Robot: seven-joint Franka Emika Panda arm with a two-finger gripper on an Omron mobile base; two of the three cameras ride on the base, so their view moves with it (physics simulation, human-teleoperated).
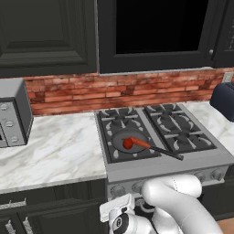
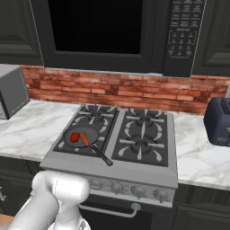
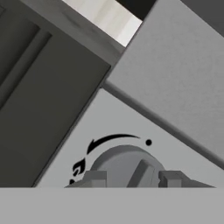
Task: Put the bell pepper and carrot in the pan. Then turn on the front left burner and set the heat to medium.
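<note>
The dark grey pan (image 1: 119,135) (image 2: 88,130) rests on the front left burner (image 1: 112,153) (image 2: 63,145) of the silver stove, its black handle (image 1: 167,153) pointing front right. Inside it, the round red bell pepper (image 1: 128,143) (image 2: 74,137) touches the orange carrot (image 1: 141,143) (image 2: 84,139). My arm bends down in front of the stove. In the hand view my gripper (image 3: 132,178) is open at a grey stove knob (image 3: 131,159) with a flame mark and an arc around it. A fingertip sits on each side of the knob's raised ridge.
A row of knobs (image 2: 117,187) lines the stove's front panel. A grey appliance (image 1: 13,112) stands on the marble counter (image 1: 59,146) at the left, a dark toaster (image 2: 218,121) at the right. A microwave (image 2: 182,36) hangs over the stove. Dark cabinet doors (image 3: 39,100) lie beside the knob panel.
</note>
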